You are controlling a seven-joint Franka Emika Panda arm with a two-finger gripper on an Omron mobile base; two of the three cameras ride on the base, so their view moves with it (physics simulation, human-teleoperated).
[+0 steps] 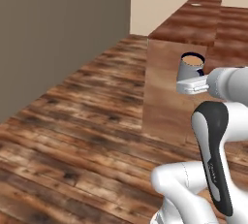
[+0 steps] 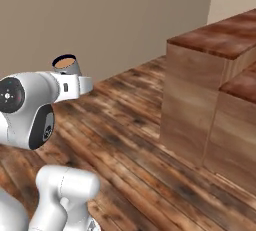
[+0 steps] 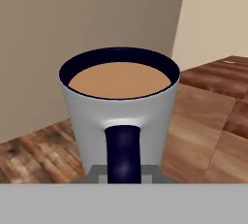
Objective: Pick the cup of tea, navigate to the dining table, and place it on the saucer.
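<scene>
Lighting's flat and even all round, the usual rendered look with no obvious lamp and no hard cast shadows on the plank floor (image 1: 72,121). The grey wall (image 1: 58,34) is just a dull, uniform tone. Soft shading wraps around the cup of tea (image 3: 118,111), and there's a faint sheen on its dark handle (image 3: 122,152). Everything's a bit soft and low-res, wood grain smeared, no edge bending, no glare anywhere.

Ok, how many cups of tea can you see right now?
1. The grey cylindrical cup of tea with a dark rim sits upright in the shut gripper, carried above the wooden floor. Others could be hidden beyond these views.
</scene>
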